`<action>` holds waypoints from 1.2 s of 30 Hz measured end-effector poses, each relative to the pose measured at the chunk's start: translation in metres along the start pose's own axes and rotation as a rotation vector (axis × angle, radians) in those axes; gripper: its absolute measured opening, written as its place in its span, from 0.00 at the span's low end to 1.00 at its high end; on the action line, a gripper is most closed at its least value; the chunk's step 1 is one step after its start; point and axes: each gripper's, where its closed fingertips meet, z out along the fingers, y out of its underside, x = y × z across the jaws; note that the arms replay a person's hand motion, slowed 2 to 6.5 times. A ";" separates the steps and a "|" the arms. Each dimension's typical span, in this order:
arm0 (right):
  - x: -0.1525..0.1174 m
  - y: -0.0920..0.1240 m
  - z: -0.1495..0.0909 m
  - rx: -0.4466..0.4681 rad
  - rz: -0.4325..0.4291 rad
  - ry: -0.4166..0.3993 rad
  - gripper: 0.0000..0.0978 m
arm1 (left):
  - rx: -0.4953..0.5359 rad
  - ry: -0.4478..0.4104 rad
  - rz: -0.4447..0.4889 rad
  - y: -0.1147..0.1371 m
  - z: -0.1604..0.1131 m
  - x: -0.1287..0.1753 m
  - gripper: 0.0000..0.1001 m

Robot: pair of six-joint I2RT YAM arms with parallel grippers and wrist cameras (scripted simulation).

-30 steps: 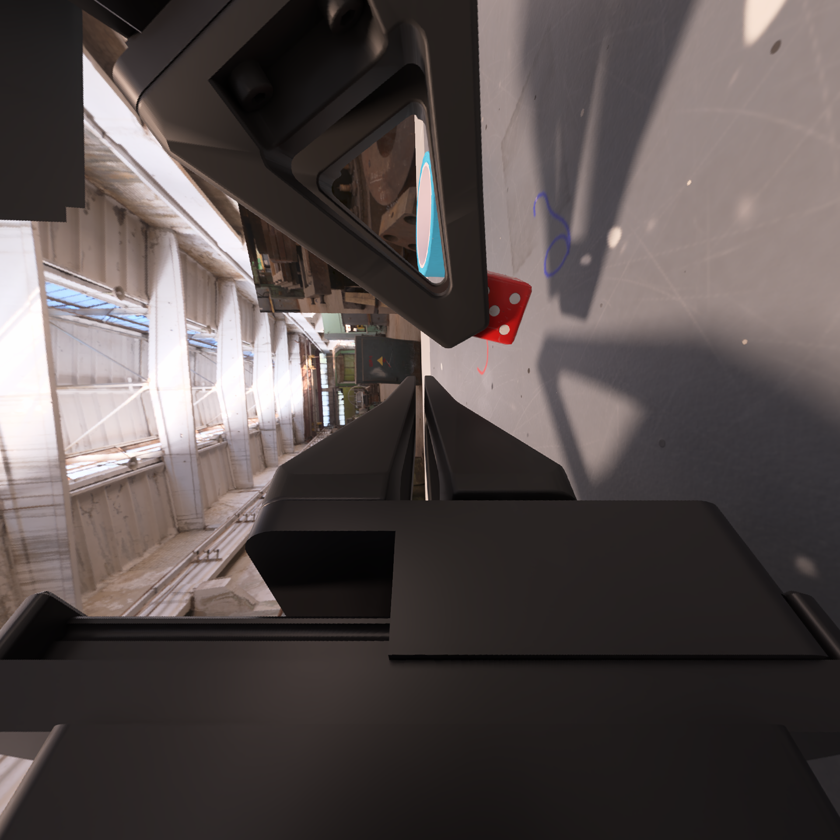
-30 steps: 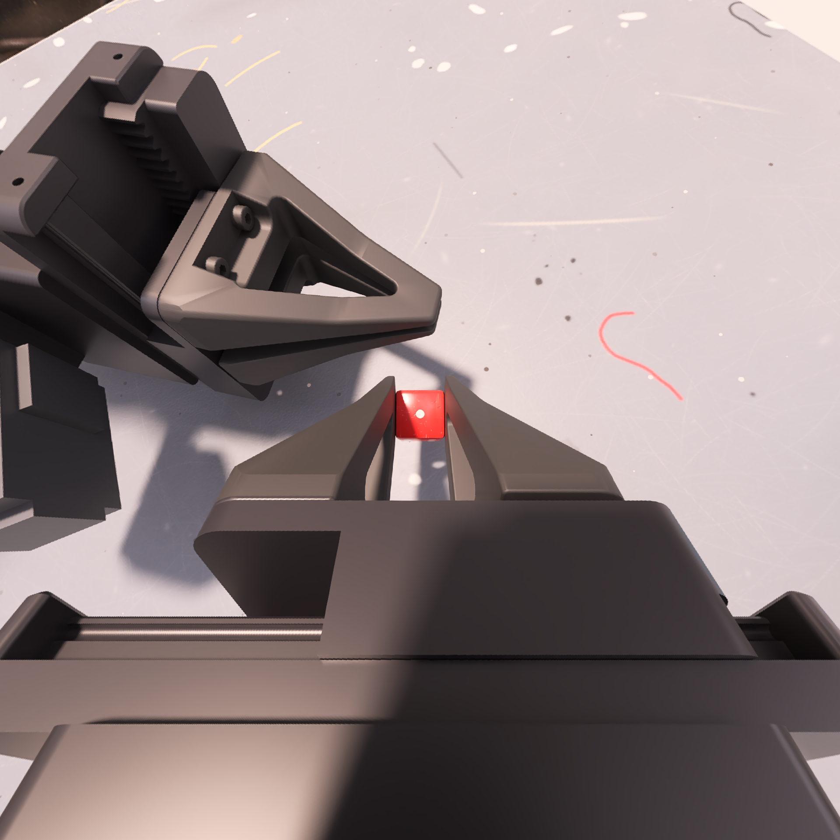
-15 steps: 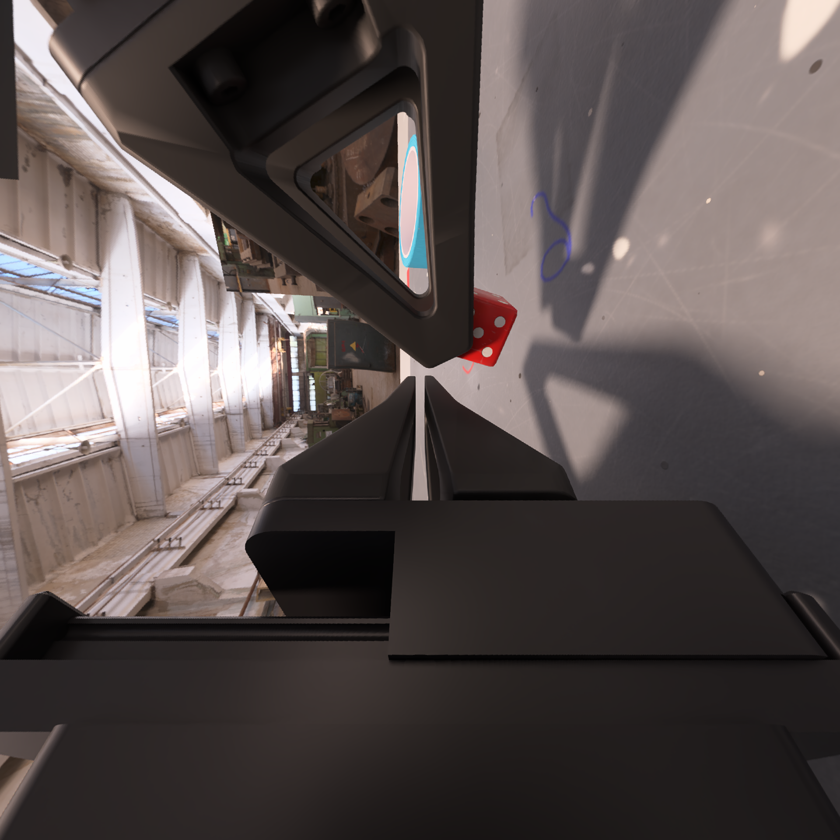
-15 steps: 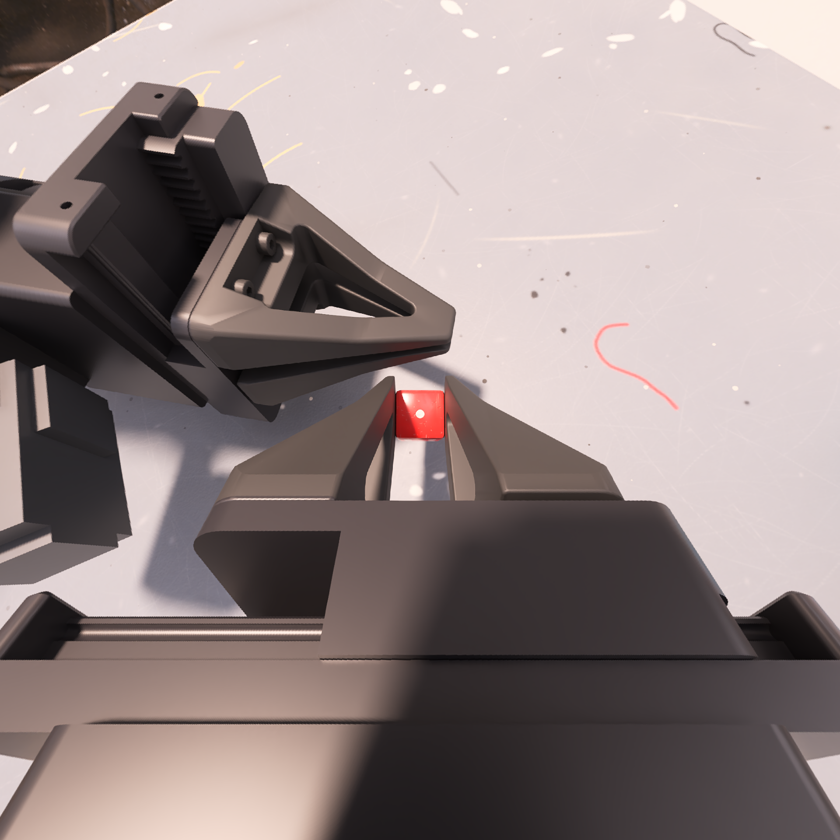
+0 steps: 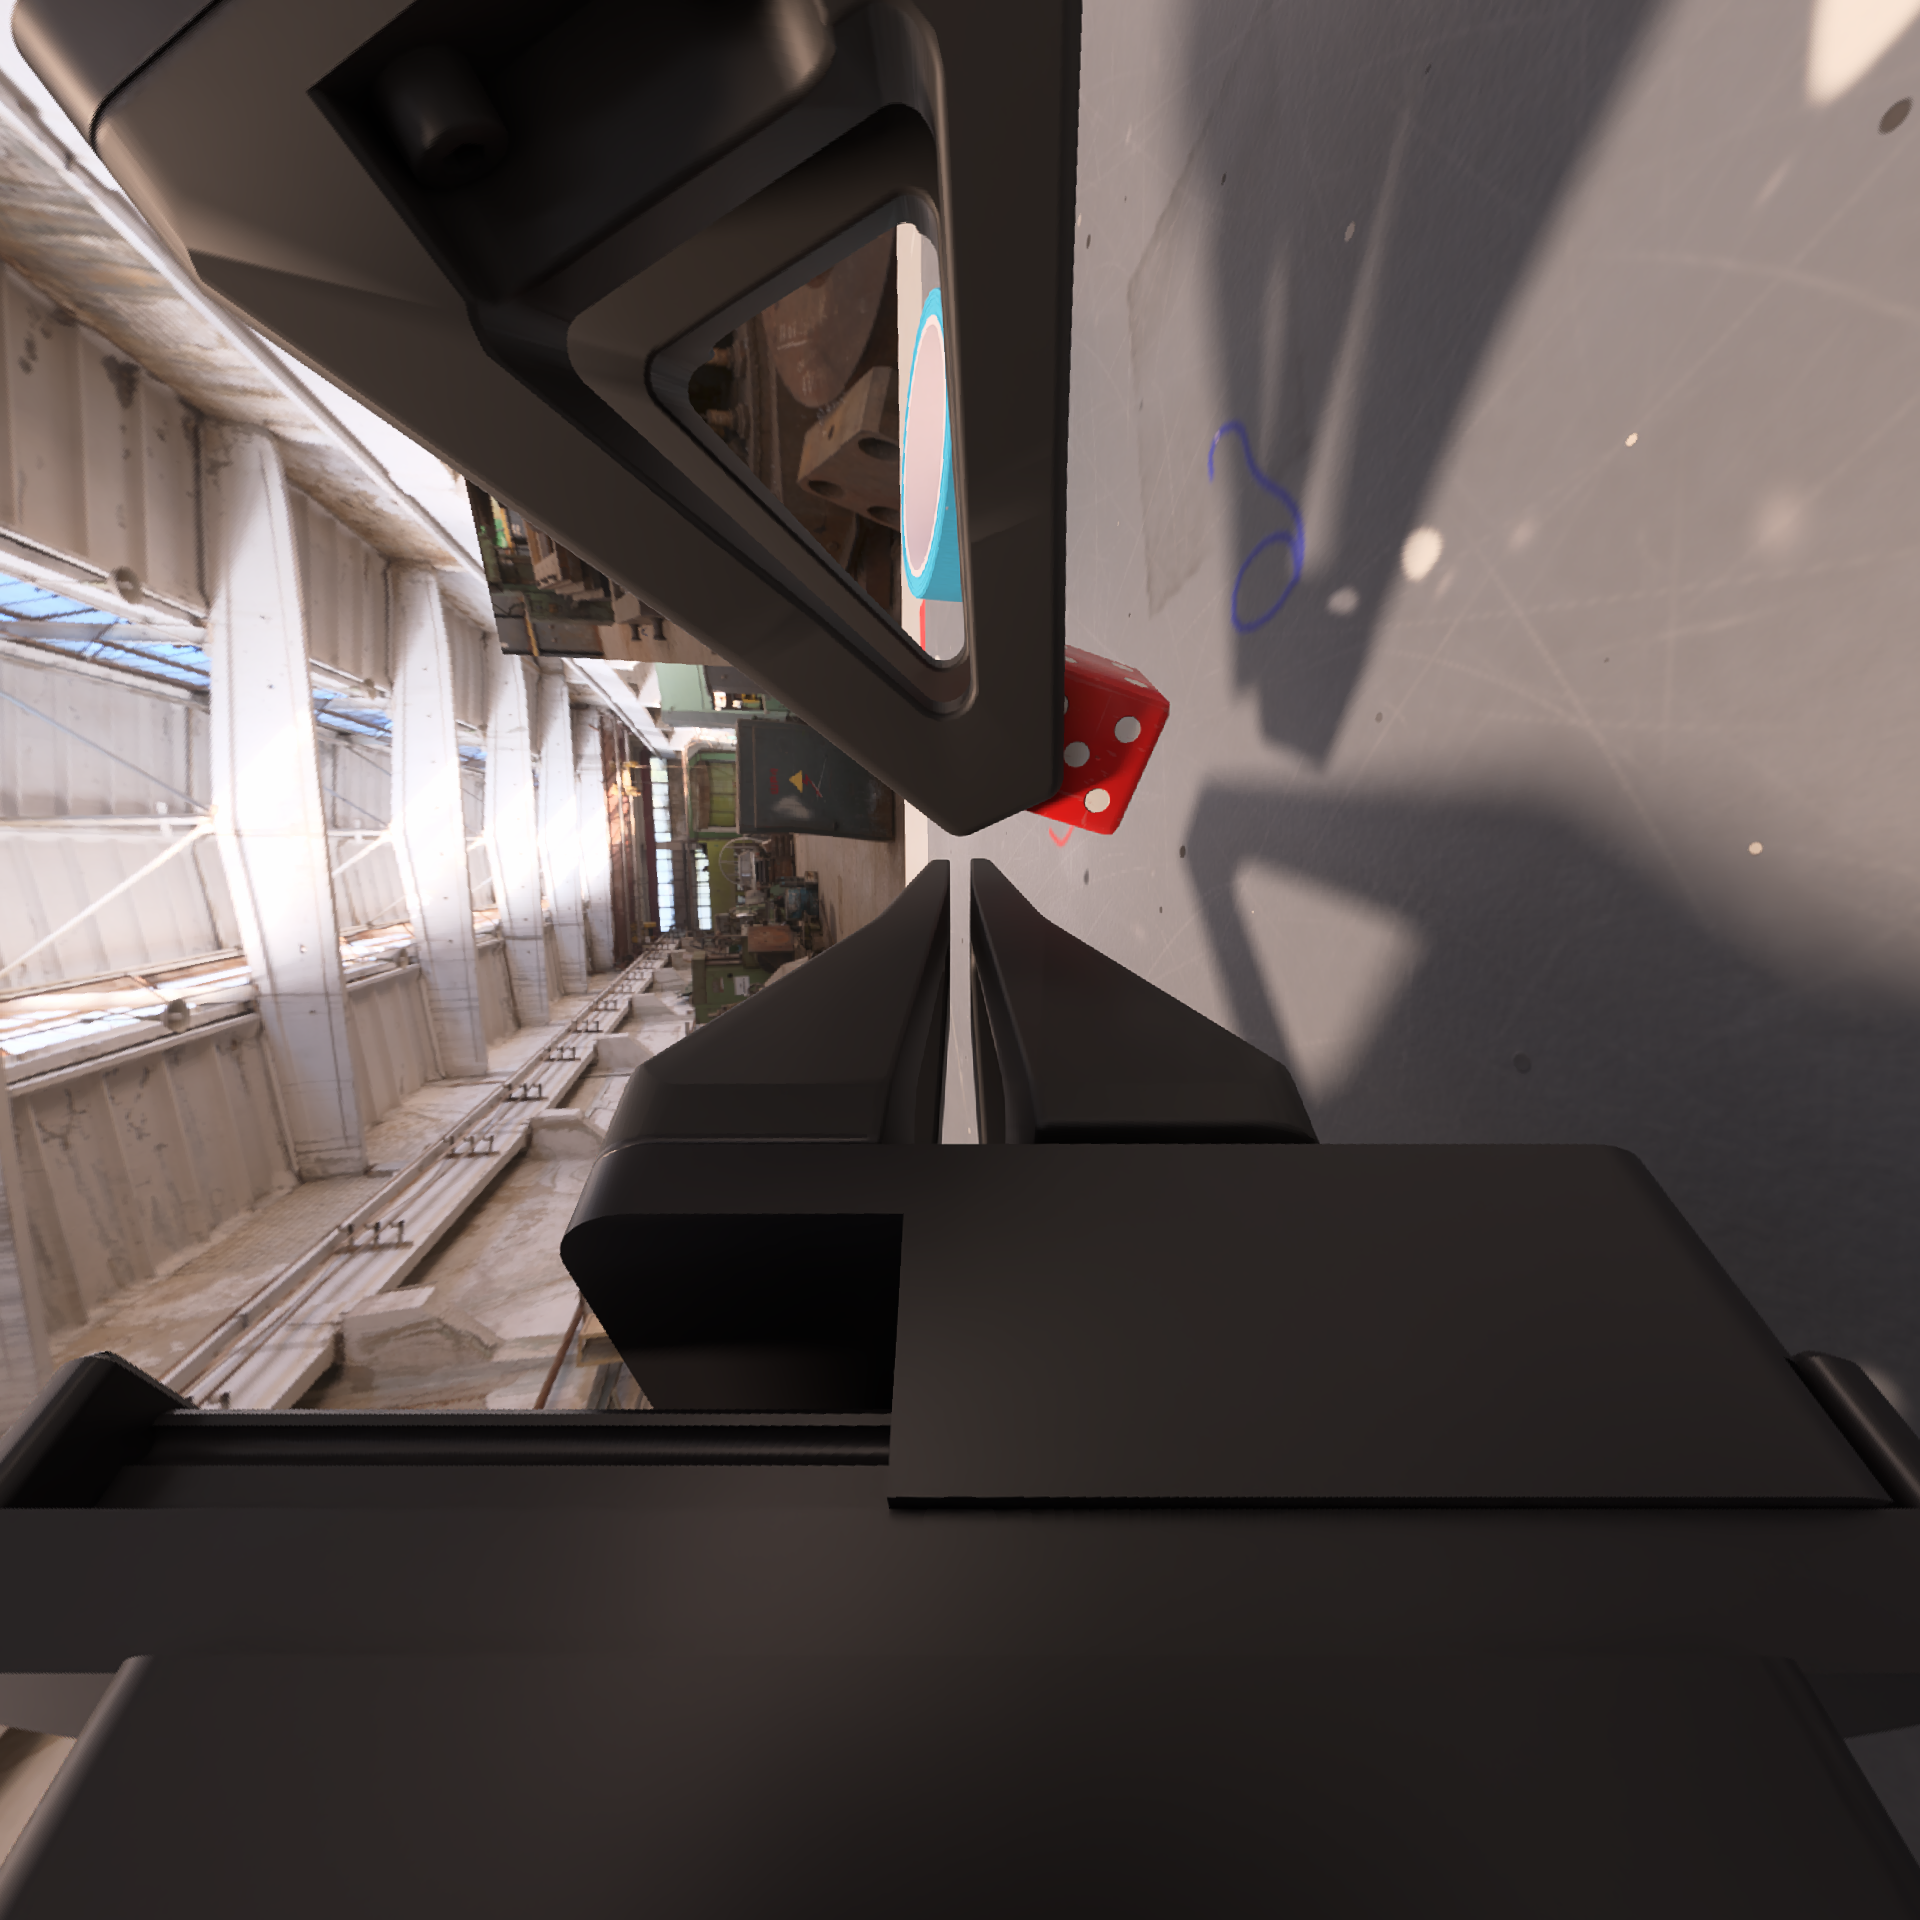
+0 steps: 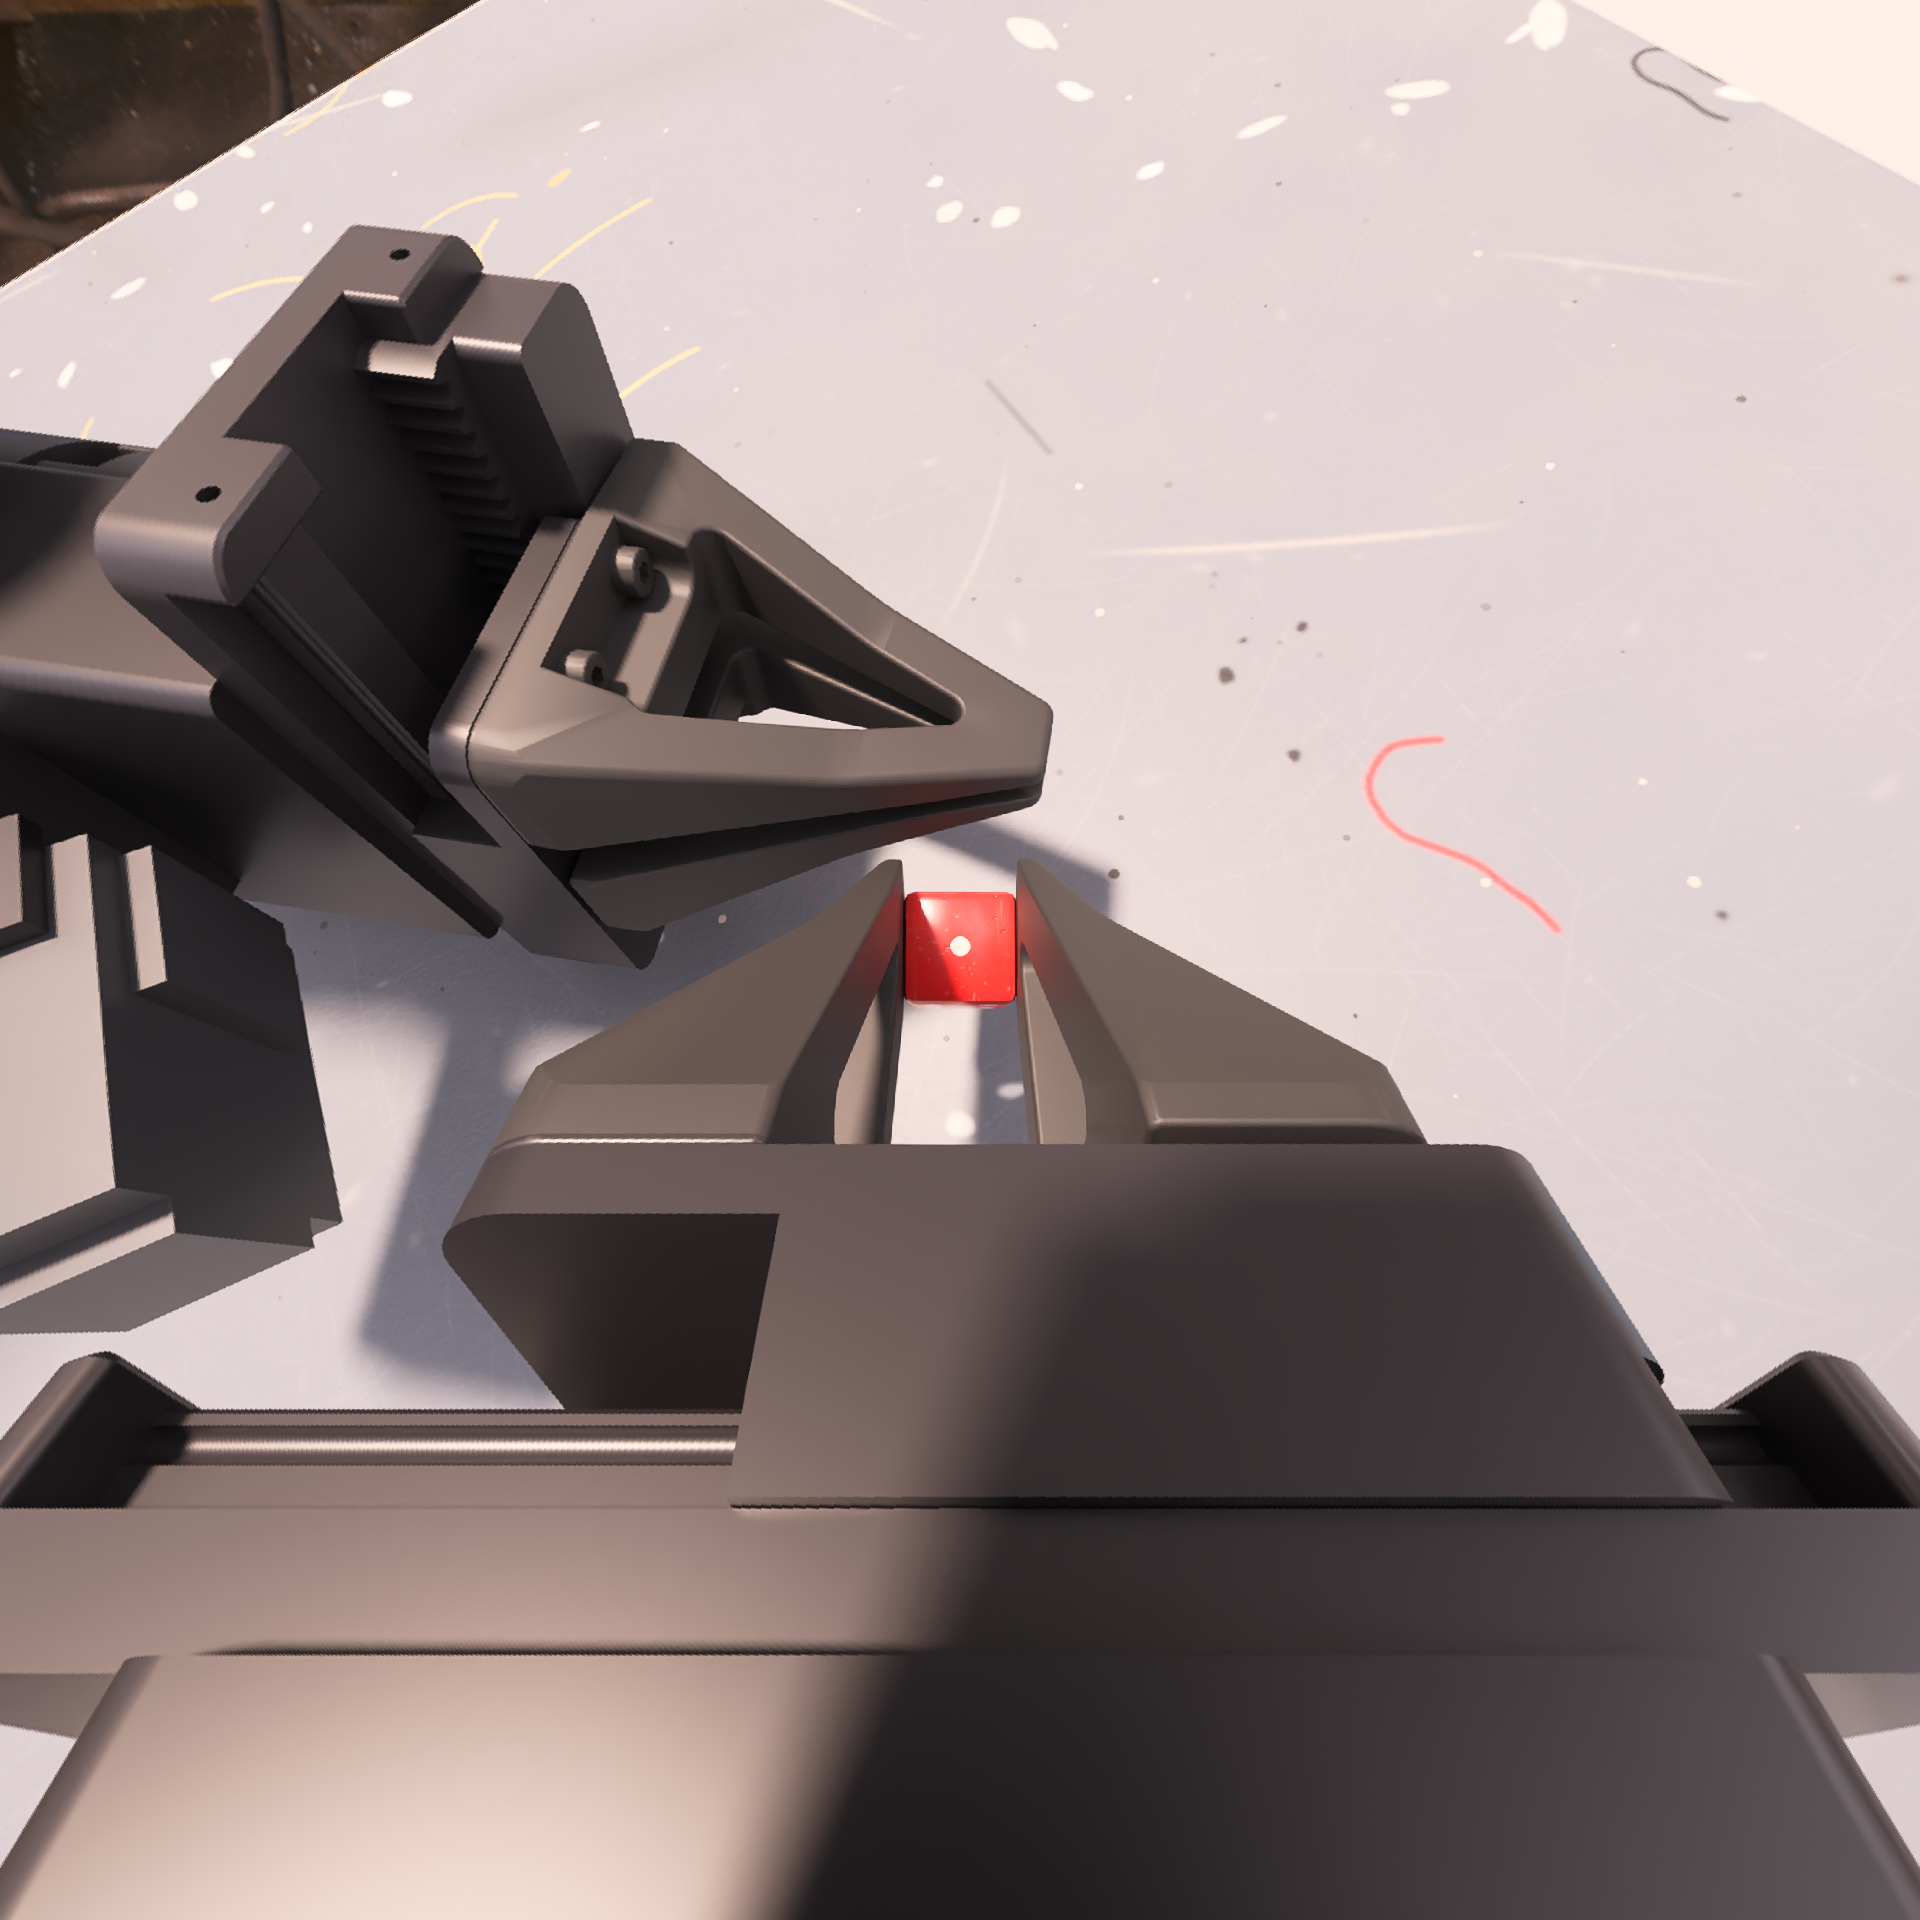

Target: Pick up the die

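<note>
The die (image 6: 958, 948) is a small red cube with white dots. My right gripper (image 6: 958, 914) is shut on it, one finger on each side, and holds it above the grey table (image 6: 1351, 416). In the left wrist view the die (image 5: 1107, 756) shows partly behind the right gripper's finger (image 5: 997, 416). My left gripper (image 5: 958, 878) is shut and empty, turned on its side. It also shows in the right wrist view (image 6: 1023, 784), with its tips just beyond the die and slightly right of its centre.
The table carries scratches, paint flecks, a red scribble (image 6: 1444, 831) and a blue scribble (image 5: 1262, 530). A blue-rimmed disc (image 5: 925, 457) shows through the right finger's opening. The table's far edge (image 6: 208, 166) lies at the upper left.
The right gripper has hardly risen with the die, so the table looks about as far below as before. The left gripper has come closer to the die and appears smaller in the right wrist view.
</note>
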 end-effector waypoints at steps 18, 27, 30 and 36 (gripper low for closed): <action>0.002 -0.002 0.001 0.009 0.023 0.006 0.18 | 0.007 -0.006 -0.001 -0.002 0.000 -0.002 0.03; 0.002 -0.001 0.001 0.004 0.026 0.005 0.18 | 0.013 -0.011 -0.011 -0.003 -0.001 -0.003 0.03; 0.002 -0.001 0.002 0.004 0.027 0.005 0.18 | 0.019 -0.012 -0.014 -0.004 -0.001 -0.004 0.03; 0.002 -0.001 0.002 0.005 0.027 0.005 0.18 | 0.020 -0.017 -0.007 -0.005 -0.001 -0.005 0.03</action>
